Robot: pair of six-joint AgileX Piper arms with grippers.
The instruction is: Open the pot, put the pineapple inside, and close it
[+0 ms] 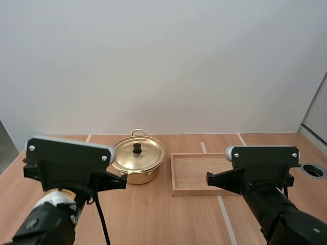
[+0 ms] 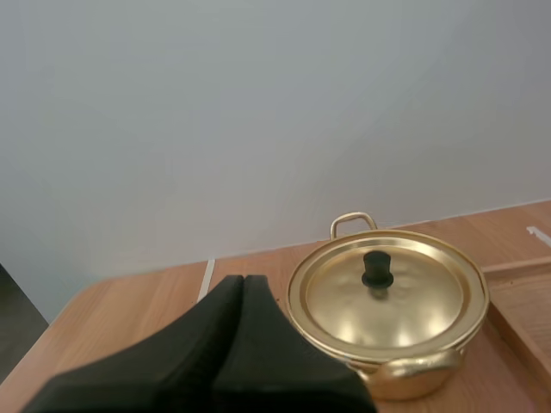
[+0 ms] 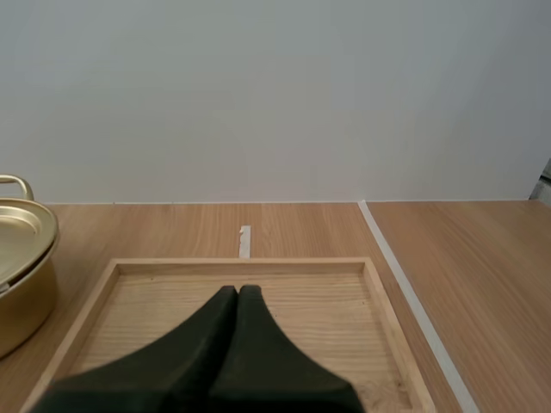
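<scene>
Spanning the whole scene, a light wooden table point(image 1: 153, 219) is seen, marked with pale tape lines point(image 1: 227, 222). The left arm point(image 1: 51, 214) and the right arm point(image 1: 281, 209) are raised at the near edge of the table, one at each side.

A shallow wooden tray point(image 1: 194, 192) is set right of centre, in front of the right arm. Its floor is shown as bare wood grain from wall to wall.

The pot point(image 1: 138, 176), gold and shiny, is placed just beside the tray on its left, with a narrow strip of table between the two. It stands upright in front of the left arm. A loop handle point(image 1: 138, 131) is turned toward the far wall. The pot is covered by its lid point(image 1: 145, 158), which is seated flat on the rim, so whatever is inside is hidden.

The left gripper point(image 2: 244, 280) is held on the near side of the pot, slightly to its left and apart from it. Its fingers are pressed together into one dark wedge, and nothing is gripped. The right gripper point(image 3: 238, 291) is held over the near part of the tray and aimed along its middle. Its fingers are likewise closed against each other with nothing between them.

A small black knob point(image 1: 137, 148) is fixed upright at the centre of the lid.
</scene>
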